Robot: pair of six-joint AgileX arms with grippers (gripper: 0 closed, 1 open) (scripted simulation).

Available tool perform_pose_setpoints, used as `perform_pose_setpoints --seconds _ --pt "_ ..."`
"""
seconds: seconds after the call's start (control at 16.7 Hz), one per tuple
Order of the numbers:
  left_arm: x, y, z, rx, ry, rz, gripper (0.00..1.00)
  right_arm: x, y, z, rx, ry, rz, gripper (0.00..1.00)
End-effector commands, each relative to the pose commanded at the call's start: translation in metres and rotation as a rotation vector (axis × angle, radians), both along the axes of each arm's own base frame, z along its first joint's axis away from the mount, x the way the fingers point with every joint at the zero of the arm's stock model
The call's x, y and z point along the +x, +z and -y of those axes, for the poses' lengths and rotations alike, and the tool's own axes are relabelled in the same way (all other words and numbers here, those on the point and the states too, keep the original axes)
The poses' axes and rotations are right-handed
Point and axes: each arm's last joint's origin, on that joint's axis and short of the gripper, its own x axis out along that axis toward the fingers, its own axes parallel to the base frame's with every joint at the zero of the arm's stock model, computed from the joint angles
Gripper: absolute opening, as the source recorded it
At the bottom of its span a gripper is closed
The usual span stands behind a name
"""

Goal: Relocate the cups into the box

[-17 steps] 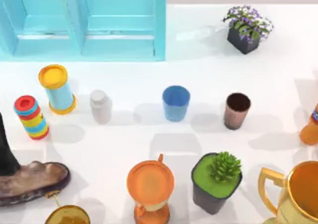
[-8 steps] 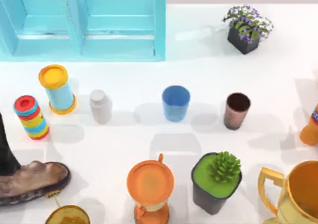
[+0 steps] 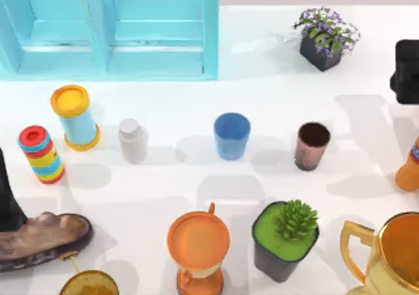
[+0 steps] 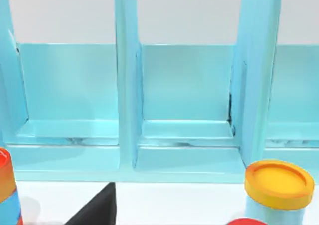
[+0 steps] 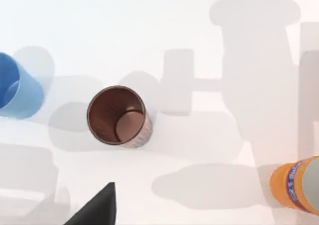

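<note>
On the white desk (image 3: 275, 92), the blue cup (image 3: 232, 135) and the ribbed brown cup (image 3: 311, 145) stand upright in the middle row, well apart, both outside the light-blue box (image 3: 108, 30) at the far left. A grey-white bottle (image 3: 133, 140) stands left of the blue cup. Nearer the front are an orange hourglass-shaped thing (image 3: 198, 252), a potted succulent (image 3: 285, 239) and a gold trophy cup (image 3: 386, 256). A dark block at the right edge (image 3: 407, 72) is probably part of the right arm.
</note>
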Motion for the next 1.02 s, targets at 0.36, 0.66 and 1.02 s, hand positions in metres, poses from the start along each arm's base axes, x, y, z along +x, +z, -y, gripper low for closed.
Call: perform_pose_setpoints --seconds 0.36,0.66,1.02 --pt "0.000 0.000 0.000 0.000 0.000 0.000 1.00 0.101 -0.033 -0.060 -0.111 -0.032 -0.446 1.00" --pt "0.000 0.000 0.000 0.000 0.000 0.000 1.00 0.134 -0.056 -0.088 -0.151 -0.056 -0.598 1.00" --pt "0.000 0.000 0.000 0.000 0.000 0.000 1.00 0.139 -0.061 -0.092 -0.153 -0.061 -0.617 1.00"
